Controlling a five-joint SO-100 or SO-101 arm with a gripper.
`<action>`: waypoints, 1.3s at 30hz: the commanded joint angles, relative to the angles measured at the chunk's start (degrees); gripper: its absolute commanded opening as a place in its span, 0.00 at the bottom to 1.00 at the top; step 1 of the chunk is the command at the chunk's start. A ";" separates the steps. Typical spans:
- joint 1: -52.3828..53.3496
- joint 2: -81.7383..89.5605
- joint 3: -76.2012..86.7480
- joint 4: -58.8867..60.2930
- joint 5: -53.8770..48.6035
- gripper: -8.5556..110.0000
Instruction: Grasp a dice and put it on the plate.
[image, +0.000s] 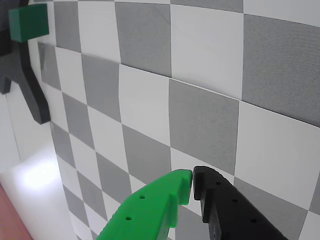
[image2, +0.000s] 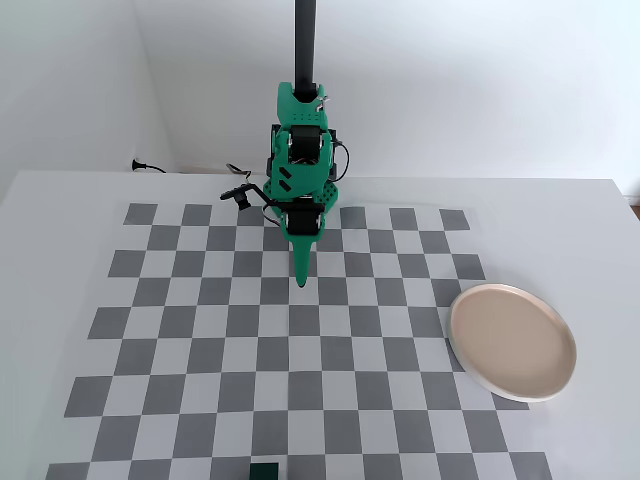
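Only fixed view shows plate (image2: 513, 342); both show dice (image2: 264, 470).

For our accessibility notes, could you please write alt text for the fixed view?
A green arm with its gripper shut hangs over a checkerboard mat. A beige plate sits empty at the mat's right edge, and a dark green dice lies at its near edge.

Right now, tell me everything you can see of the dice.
The dice is a small dark green cube with plain faces; no pips show. In the fixed view it sits at the bottom edge of the picture, partly cut off, on the near row of the checkerboard, slightly smaller than one square. It rests flat on the board and nothing else touches it. The pincer hangs far from it near the board's middle, and the plate lies off to the right.
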 joint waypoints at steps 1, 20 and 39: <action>-4.04 0.88 -0.97 0.00 -1.58 0.04; -4.31 0.88 -0.79 -0.79 -1.41 0.04; -6.94 0.88 -0.79 2.37 -42.36 0.04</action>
